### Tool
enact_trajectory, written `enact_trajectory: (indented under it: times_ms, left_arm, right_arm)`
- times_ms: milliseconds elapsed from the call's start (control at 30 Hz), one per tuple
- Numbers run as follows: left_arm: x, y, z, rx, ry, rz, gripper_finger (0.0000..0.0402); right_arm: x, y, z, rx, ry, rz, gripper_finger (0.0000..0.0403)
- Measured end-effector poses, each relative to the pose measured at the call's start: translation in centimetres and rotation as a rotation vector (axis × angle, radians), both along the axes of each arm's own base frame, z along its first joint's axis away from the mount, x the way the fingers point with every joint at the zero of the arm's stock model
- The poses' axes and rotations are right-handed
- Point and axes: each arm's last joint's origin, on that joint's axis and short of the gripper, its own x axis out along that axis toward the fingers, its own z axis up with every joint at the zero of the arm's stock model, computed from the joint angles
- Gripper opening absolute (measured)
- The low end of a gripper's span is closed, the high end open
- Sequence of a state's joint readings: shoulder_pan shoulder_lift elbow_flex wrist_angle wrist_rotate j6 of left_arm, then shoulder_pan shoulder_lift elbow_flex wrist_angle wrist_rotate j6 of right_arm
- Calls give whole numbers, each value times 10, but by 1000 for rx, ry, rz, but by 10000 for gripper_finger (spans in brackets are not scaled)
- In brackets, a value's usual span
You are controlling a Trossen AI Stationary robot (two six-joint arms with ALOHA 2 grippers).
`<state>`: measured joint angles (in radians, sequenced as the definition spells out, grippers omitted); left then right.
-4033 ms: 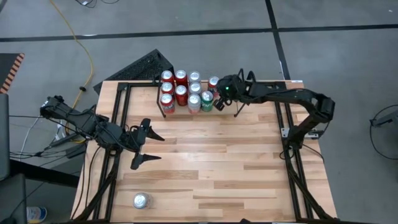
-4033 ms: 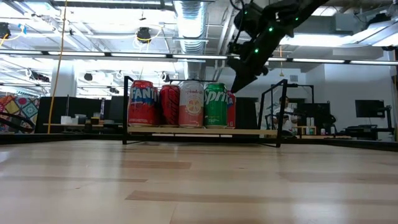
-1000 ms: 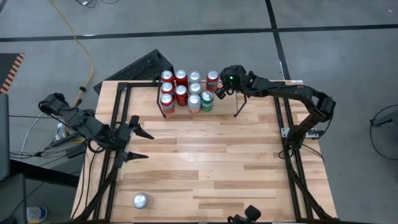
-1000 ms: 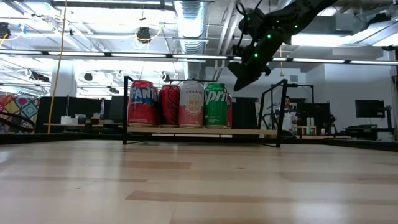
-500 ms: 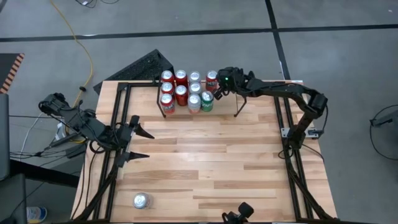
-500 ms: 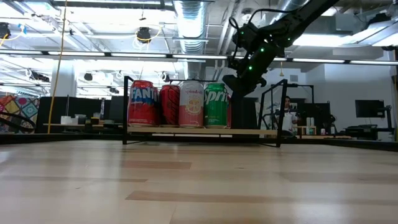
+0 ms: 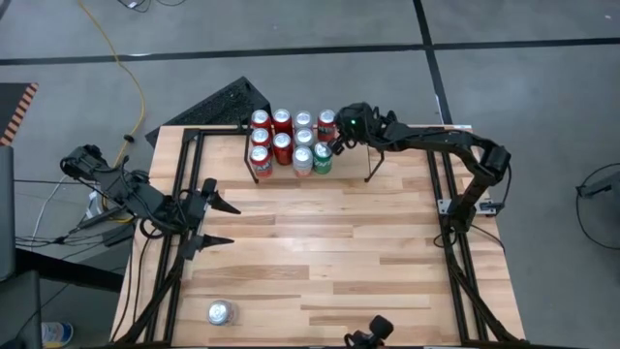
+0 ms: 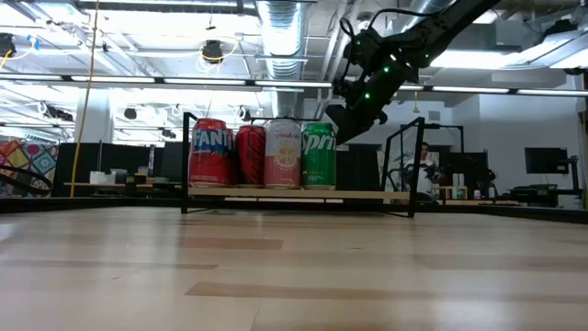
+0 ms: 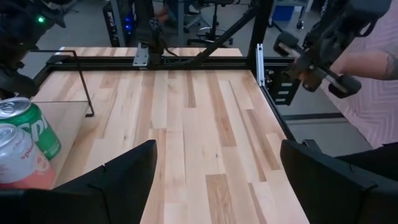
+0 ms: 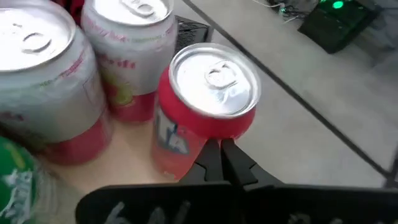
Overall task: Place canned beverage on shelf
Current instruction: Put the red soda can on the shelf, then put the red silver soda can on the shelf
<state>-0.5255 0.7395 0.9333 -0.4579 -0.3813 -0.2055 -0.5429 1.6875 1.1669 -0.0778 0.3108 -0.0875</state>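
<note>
- Red can (image 10: 202, 106): upright at the back right end of the can cluster on the shelf, silver lid and pull tab up. In the high view it (image 7: 327, 121) stands behind the green can and just right of a pale pink can.
- Shelf (image 8: 390, 195): low black wire rack at the far edge of the table, with an upright loop at each end. Its right portion, from the green can to the right loop (image 7: 371, 167), holds no cans.
- Can cluster: the low view shows a front row, left to right, of a Fanta can (image 8: 209, 153), a dark red can (image 8: 250, 156), a pale pink can (image 8: 282, 154) and a green Sprite can (image 8: 318, 155). Further rows stand behind them in the high view.
- Right gripper (image 10: 221, 155): fingers pressed together with no gap, tips touching the near side of the red can; it grips nothing. In the high view it (image 7: 341, 136) hangs over the back right of the cluster.
- Left gripper (image 7: 205, 215): fingers spread wide and empty, high over the left side of the table (image 7: 329, 252), well apart from the shelf.
- Loose can (image 7: 220, 312): a silver-topped can stands alone near the front left corner of the table.
- Person: in the left wrist view, a pink-sleeved arm (image 9: 373, 68) beyond the table edge holds a dark handle device (image 9: 317, 53).
</note>
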Motion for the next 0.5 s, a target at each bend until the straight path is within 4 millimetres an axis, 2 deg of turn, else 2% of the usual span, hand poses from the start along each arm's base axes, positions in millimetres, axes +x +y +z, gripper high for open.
enact_trajectory:
  times_ms: [100, 200, 400, 500]
  left_arm:
    - [0, 0, 0, -9, 1, 2, 325]
    - [0, 0, 0, -21, 3, 4, 325]
    - [0, 0, 0, -27, 5, -4, 325]
    - [0, -1, 0, -34, 7, -22, 325]
  right_arm:
    - [0, 5, 18, -31, 0, -11, 0]
    - [0, 17, 51, -67, -11, 29, 0]
    - [-7, 60, 112, -28, 39, 166, 3]
    - [-7, 89, 130, 54, 27, 307, 26]
